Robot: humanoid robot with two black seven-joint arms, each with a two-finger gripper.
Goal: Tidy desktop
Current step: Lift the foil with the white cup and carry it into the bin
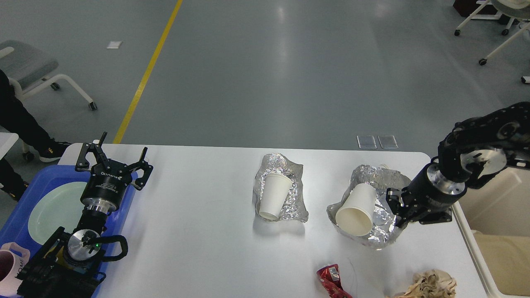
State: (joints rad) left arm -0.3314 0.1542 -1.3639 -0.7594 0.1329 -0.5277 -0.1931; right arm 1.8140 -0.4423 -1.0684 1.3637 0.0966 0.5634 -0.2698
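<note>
Currently litter clearing in hand: right gripper (pixel 398 209) at foil (pixel 383 229) under right cup (pixel 357 209), jaws closed on it. Left gripper (pixel 114 161) jaws apart, idle over blue tray (pixel 16 225). Next: foil to be carried to cream bin (pixel 503 252) off tabletop (pixel 198 231).

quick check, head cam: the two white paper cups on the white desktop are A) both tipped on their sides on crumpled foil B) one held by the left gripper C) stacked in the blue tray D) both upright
A: the left white paper cup and the right white paper cup each lie tipped over on a crumpled silver foil sheet, the right one's open mouth toward the camera.
</note>
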